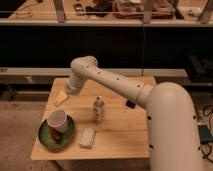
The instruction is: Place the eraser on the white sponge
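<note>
The claw (65, 94) hangs spread wide, gripping nothing, over the table's (125, 135) back-left corner; the eraser is nowhere visible; the white sponge (87, 138) lies near the front edge; with no eraser located, the claw may grab the wrong thing.

Mottled, pale white sponge (87, 138) (green plate (46, 142)).

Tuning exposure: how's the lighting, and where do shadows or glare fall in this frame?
Camera view: dim warm light; the table is lit, the background nearly black; no glare on the white sponge; the tool, over the table's far-left corner, looks shaded by the arm.
</note>
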